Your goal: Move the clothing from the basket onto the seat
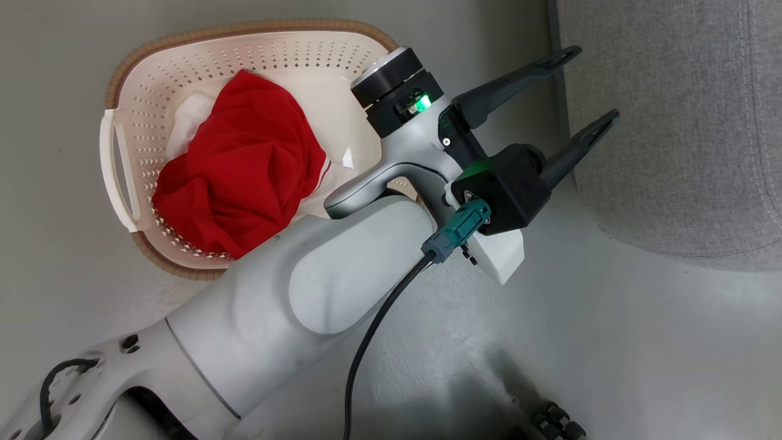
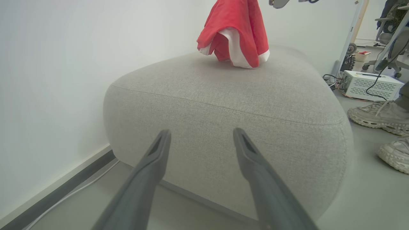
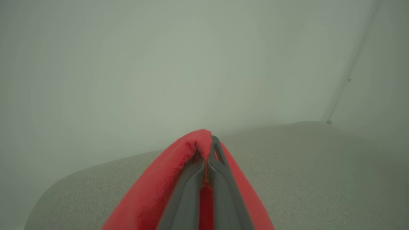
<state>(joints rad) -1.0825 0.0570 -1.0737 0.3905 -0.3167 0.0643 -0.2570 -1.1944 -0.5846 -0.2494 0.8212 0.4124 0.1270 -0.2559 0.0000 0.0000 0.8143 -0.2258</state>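
Note:
A red garment with white trim lies crumpled in the cream perforated basket on the floor. My left gripper hangs open and empty between the basket and the grey seat, fingers pointing at the seat's side. A second piece of red clothing with white trim hangs over the seat top, its lower folds resting on the cushion. My right gripper is shut on that red clothing, which drapes down both sides of its fingers above the seat.
A white wall runs along the seat's far side, with a dark baseboard and a cable on the floor. A person's pale sneakers stand on the floor at the right, beside a white vented box and cables.

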